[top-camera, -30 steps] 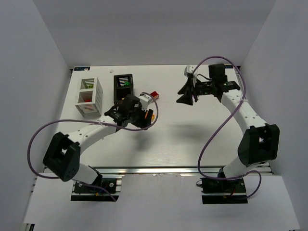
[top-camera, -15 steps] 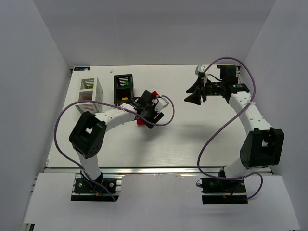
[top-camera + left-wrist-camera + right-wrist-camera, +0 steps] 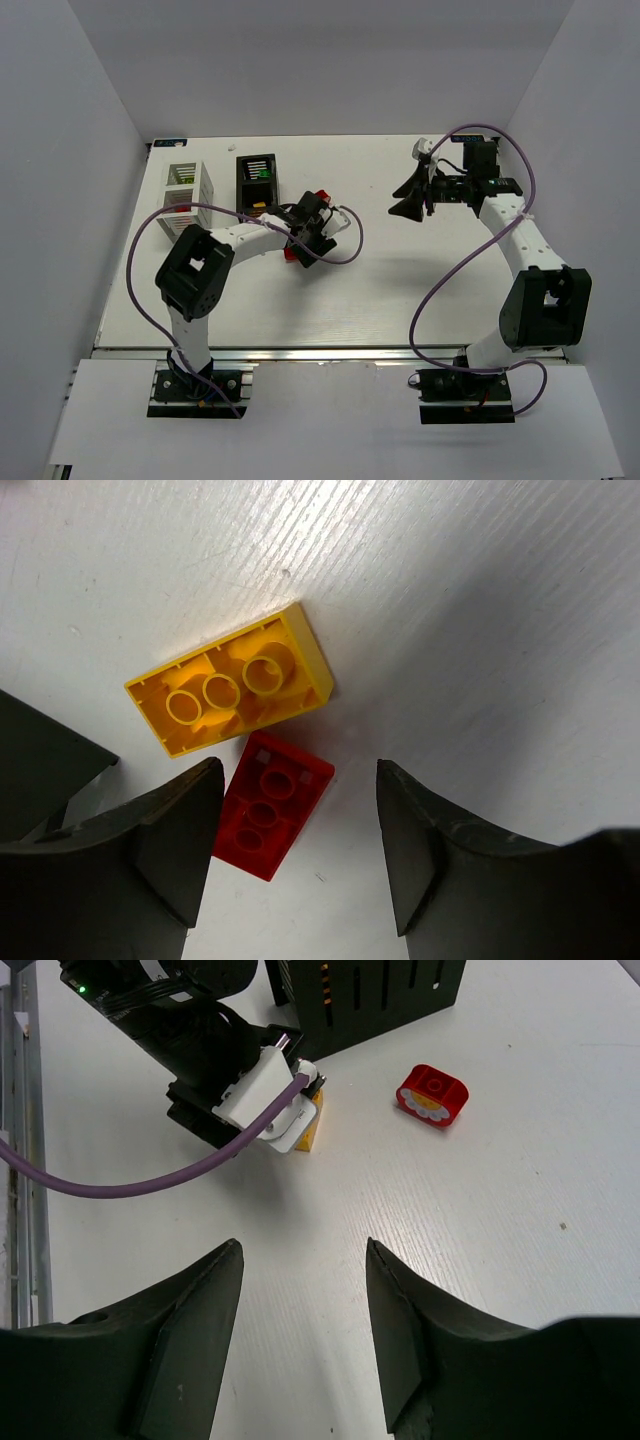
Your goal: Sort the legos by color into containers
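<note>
Left gripper (image 3: 298, 800) poised over two loose legos, jaws apart and holding nothing.
A yellow brick (image 3: 230, 690) and a smaller red brick (image 3: 272, 805) lie touching on the table (image 3: 480, 630) (both hollow side up), just right of and nearer than the black bin (image 3: 370, 1000). The white bin (image 3: 185, 228) stands left of the black bin. A red rounded piece (image 3: 432, 1093) lies farther off, and the right gripper (image 3: 302, 1260) hangs far right, parted and empty.
</note>
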### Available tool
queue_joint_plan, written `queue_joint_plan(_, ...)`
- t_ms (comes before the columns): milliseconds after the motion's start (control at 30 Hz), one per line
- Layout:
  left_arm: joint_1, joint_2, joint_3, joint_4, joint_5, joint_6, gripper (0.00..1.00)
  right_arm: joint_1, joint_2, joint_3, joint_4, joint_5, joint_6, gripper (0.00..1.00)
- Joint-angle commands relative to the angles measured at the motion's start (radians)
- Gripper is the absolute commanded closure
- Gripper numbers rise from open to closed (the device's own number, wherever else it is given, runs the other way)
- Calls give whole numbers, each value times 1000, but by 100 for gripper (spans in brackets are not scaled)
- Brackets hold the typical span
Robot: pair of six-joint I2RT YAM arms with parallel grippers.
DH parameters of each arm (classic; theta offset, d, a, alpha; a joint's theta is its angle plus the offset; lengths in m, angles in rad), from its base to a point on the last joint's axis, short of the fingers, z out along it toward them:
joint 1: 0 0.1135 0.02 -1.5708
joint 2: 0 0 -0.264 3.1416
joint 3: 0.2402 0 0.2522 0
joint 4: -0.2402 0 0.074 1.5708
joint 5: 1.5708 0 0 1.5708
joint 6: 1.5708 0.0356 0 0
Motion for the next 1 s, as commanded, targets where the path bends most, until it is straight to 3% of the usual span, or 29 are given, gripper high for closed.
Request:
queue_joint_plan(0,5,0,16,3,-17,25,28,-16,-33,-5,16,-20,-7,42)
queue_joint_plan(233,35,25,26,-5,-3,16,38,-27,-32,-11,16,-26,-7,43)
queue_joint_plan(333,38,25,31,-17,18,-4,58,-27,-32,-13,16,-29,-7,42)
queue_joint_plan(367,38,16,25,-19,23,-21,73,-27,-35,-14,16,-29,-7,43)
queue_joint_plan(400,38,7,20,-19,32,-32,79,-28,-35,-16,16,-29,-7,43)
queue_joint_plan(500,38,-67,-4,-4,46,-93,88,-28,-47,-22,7,-26,-25,43)
queue_joint_plan(600,39,-220,-56,39,116,-185,91,-25,-55,-33,-34,-23,-79,46)
queue_joint_plan(700,94,-395,-128,90,173,-329,91,-13,-45,-34,-119,0,-165,63)
queue_joint_plan(800,250,-525,-179,98,293,-475,91,1,-41,-51,-160,19,-205,89)
queue_joint_plan(967,475,-601,-179,81,382,-541,92,24,-65,-113,-114,22,-185,97)
